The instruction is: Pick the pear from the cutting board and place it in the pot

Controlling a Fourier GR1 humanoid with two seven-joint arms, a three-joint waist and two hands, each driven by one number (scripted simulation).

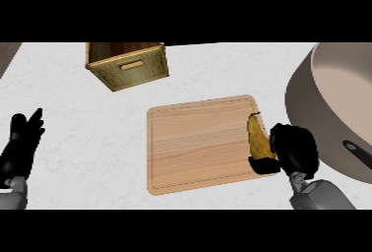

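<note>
right hand (294, 150) | curled round pear (258, 142) (board's (196, 147) right edge) | pot (327, 98) beside

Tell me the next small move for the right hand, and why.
Probably lift straight up: the right hand has its fingers curled round the pear, which is low at the board's right edge, and the pot stands just right.

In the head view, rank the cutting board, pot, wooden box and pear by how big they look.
1. Cutting board, though the pot is cut off by the frame and may be larger overall.
2. Pot.
3. Wooden box.
4. Pear, partly hidden by the right robot hand.
</note>
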